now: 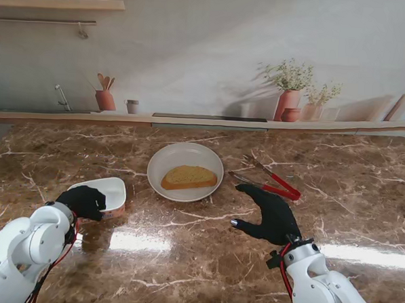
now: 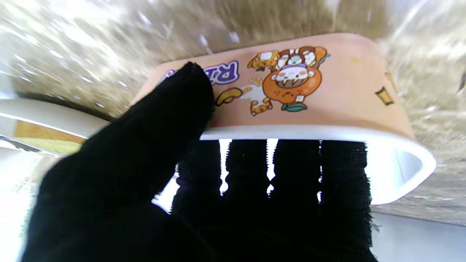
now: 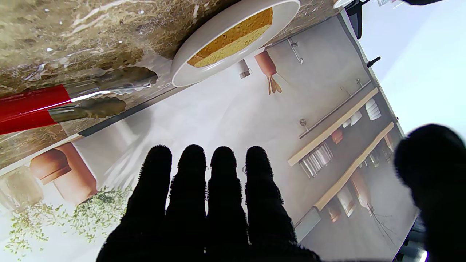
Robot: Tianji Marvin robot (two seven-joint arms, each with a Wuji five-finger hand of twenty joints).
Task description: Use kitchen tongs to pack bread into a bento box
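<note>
Bread (image 1: 189, 177) lies flat on a white plate (image 1: 162, 164) in the middle of the brown tabletop (image 1: 183, 259). It is one golden slice, and nothing is touching it. The red tongs (image 1: 272, 182) lie on the tabletop just to the right of the plate, with their metal tips pointing at it. The right hand (image 1: 272, 215) hangs near the tongs, a bit nearer to me, and is not holding them. Its fingers (image 3: 192, 171) are straight and side by side, with the thumb held far out, so this hand has nothing in it. The bento box (image 1: 109, 191) sits to the left of the plate. The left hand (image 1: 84, 201) has hold of it, with the thumb (image 2: 189, 91) pressed on the peach wall with the cartoon sticker and the other fingers curled over the white rim into the box. This looks like the start of the job: the box is being moved, and the tongs are not yet picked up. Next, I think, the right hand must reach the red handles and close around them before it can pinch the bread.
</note>
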